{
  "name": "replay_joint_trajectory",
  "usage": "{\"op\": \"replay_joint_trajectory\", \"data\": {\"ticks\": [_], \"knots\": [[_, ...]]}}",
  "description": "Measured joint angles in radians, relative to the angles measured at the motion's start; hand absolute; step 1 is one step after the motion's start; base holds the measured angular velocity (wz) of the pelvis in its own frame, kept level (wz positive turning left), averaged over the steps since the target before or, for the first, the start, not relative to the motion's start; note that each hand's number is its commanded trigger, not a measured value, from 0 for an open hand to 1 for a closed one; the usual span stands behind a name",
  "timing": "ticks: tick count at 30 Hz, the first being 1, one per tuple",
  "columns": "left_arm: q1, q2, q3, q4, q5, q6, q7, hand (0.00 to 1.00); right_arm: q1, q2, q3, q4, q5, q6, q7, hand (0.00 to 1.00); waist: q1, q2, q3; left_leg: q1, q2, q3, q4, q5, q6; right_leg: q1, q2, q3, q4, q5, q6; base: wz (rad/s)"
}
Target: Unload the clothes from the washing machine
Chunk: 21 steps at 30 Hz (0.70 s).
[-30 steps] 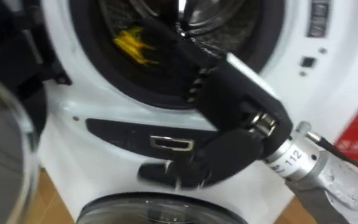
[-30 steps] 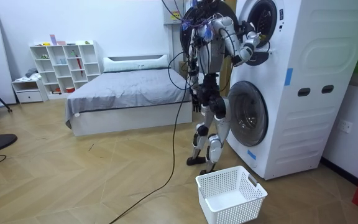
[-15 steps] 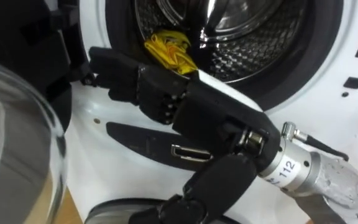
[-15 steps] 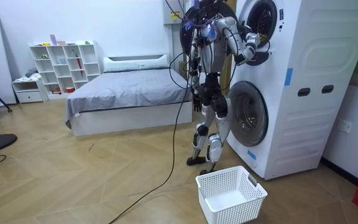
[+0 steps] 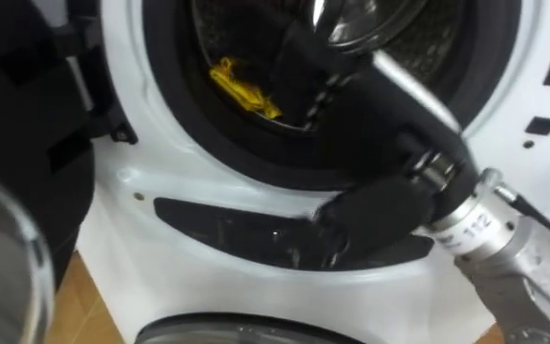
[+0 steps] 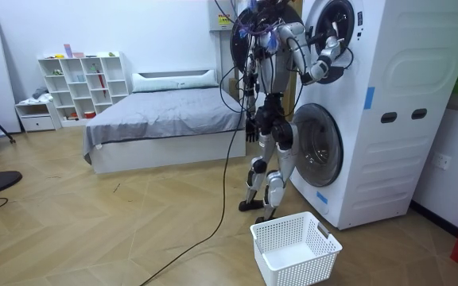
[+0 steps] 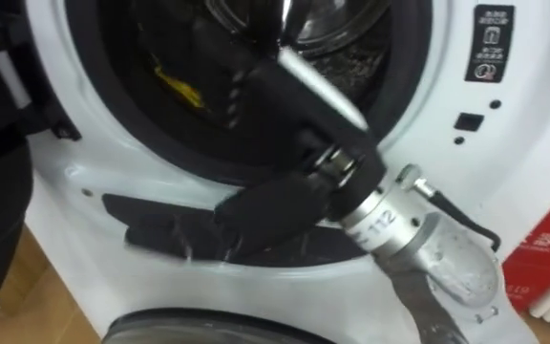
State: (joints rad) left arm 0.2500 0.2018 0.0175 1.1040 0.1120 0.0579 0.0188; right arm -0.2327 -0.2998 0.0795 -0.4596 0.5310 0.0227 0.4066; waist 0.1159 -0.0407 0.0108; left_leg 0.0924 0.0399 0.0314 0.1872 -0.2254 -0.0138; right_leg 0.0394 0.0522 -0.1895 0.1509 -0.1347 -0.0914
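Yellow cloth [image 5: 240, 84] lies inside the drum of the washing machine [image 5: 509, 115], just left of my right robot hand [image 5: 351, 100]. That robot hand reaches through the round opening, and its fingers are open. My left robot hand [image 6: 250, 127] hangs by my hip, well above a white basket [image 6: 295, 248] on the floor.

Bright even room light, white glare on steel drum [image 5: 370, 21]
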Motion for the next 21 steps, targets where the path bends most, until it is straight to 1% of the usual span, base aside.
{"op": "replay_joint_trajectory", "data": {"ticks": [1, 3, 4, 7, 9, 10, 11, 12, 14, 15, 17, 19, 21], "knots": [[0.000, 0.000, 0.000, 0.002, 0.000, 0.000, 0.000, 0.00, 0.000, 0.000, -0.003, 0.004, -0.005, 0.000, -0.027, 0.00, -0.004, 0.001, 0.0004, 0.000, 0.000, 0.000, 0.000, 0.000, 0.000, 0.000, 0.000, 0.000, 0.000, 0.000, 0.000, 0.00], [-0.001, 0.000, 0.000, 0.007, 0.000, 0.000, 0.000, 0.00, 0.001, 0.000, -0.007, 0.011, -0.006, 0.000, -0.061, 0.00, -0.010, 0.001, -0.0014, 0.000, 0.000, 0.000, 0.000, 0.000, 0.000, 0.000, 0.001, 0.000, 0.000, 0.000, 0.000, -0.02], [-0.002, 0.000, 0.000, 0.007, 0.000, 0.000, 0.000, 0.00, 0.001, 0.000, -0.006, 0.012, -0.004, 0.000, -0.072, 0.00, -0.011, 0.000, -0.0029, 0.000, 0.000, 0.000, 0.000, 0.000, 0.000, 0.000, 0.001, 0.000, 0.000, 0.000, 0.000, 0.00], [0.001, -0.001, -0.001, 0.006, -0.001, 0.004, 0.001, 0.00, 0.001, 0.000, -0.005, 0.023, -0.013, 0.000, -0.109, 0.00, -0.008, 0.000, -0.0030, 0.008, -0.001, -0.002, 0.001, 0.000, 0.000, 0.011, 0.000, -0.001, -0.002, 0.000, 0.000, 0.04], [0.003, -0.002, 0.000, 0.005, -0.001, 0.006, 0.009, 0.00, 0.001, -0.001, -0.005, 0.026, -0.021, 0.002, -0.133, 0.00, -0.007, -0.006, -0.0069, 0.008, -0.001, -0.002, 0.000, 0.000, 0.000, 0.011, 0.000, -0.002, -0.002, -0.001, 0.001, 0.05], [0.005, -0.003, 0.001, 0.005, -0.001, 0.007, 0.016, 0.00, 0.001, -0.001, -0.004, 0.028, -0.021, 0.006, -0.147, 0.00, -0.007, -0.007, -0.0071, 0.007, -0.001, -0.004, 0.000, 0.000, 0.000, 0.011, 0.000, -0.004, -0.002, -0.001, 0.001, 0.06], [0.007, -0.003, 0.002, 0.005, 0.000, 0.008, 0.019, 0.00, 0.001, -0.001, -0.004, 0.028, -0.027, 0.015, -0.165, 0.00, -0.006, -0.010, -0.0094, 0.006, -0.001, -0.007, 0.001, 0.000, 0.000, 0.011, -0.001, -0.007, -0.001, -0.001, 0.001, 0.07], [0.007, -0.004, 0.006, 0.006, 0.000, 0.008, 0.020, 0.00, 0.001, -0.002, -0.005, 0.028, -0.030, 0.019, -0.175, 0.00, -0.005, -0.011, -0.0102, 0.006, -0.001, -0.008, 0.001, 0.000, 0.000, 0.011, -0.001, -0.008, -0.001, -0.001, 0.002, 0.07], [0.006, -0.006, 0.022, 0.011, 0.009, 0.010, 0.020, 0.00, -0.005, -0.003, -0.005, 0.030, -0.057, 0.022, -0.219, 0.00, 0.001, -0.020, -0.0143, 0.005, -0.001, -0.011, 0.003, 0.000, 0.000, 0.012, -0.002, -0.011, 0.000, -0.002, 0.003, 0.06], [0.005, -0.007, 0.026, 0.016, 0.009, 0.011, 0.020, 0.00, -0.010, -0.003, -0.005, 0.031, -0.067, 0.023, -0.228, 0.00, 0.001, -0.022, -0.0146, 0.005, -0.001, -0.011, 0.004, 0.000, 0.000, 0.012, -0.002, -0.012, 0.001, -0.002, 0.003, 0.04], [0.006, -0.015, 0.050, 0.017, 0.009, 0.030, 0.015, 0.00, -0.048, -0.007, -0.006, 0.042, -0.081, 0.023, -0.256, 0.00, -0.001, -0.028, -0.0144, 0.004, -0.002, -0.012, 0.005, 0.000, 0.000, 0.012, -0.002, -0.013, 0.001, -0.002, 0.003, 0.02], [0.005, -0.015, 0.060, 0.016, 0.009, 0.040, 0.008, 0.00, -0.079, -0.020, -0.007, 0.049, -0.098, 0.025, -0.272, 0.00, 0.000, -0.034, -0.0147, 0.003, -0.002, -0.012, 0.004, 0.000, 0.000, 0.012, -0.002, -0.013, 0.001, -0.002, 0.003, 0.00], [0.005, -0.015, 0.060, 0.016, 0.010, 0.051, 0.006, 0.00, -0.112, -0.024, -0.007, 0.054, -0.109, 0.034, -0.278, 0.00, 0.001, -0.037, -0.0136, 0.002, -0.002, -0.012, 0.004, 0.000, 0.000, 0.011, -0.002, -0.013, 0.000, -0.003, 0.003, 0.00]]}}
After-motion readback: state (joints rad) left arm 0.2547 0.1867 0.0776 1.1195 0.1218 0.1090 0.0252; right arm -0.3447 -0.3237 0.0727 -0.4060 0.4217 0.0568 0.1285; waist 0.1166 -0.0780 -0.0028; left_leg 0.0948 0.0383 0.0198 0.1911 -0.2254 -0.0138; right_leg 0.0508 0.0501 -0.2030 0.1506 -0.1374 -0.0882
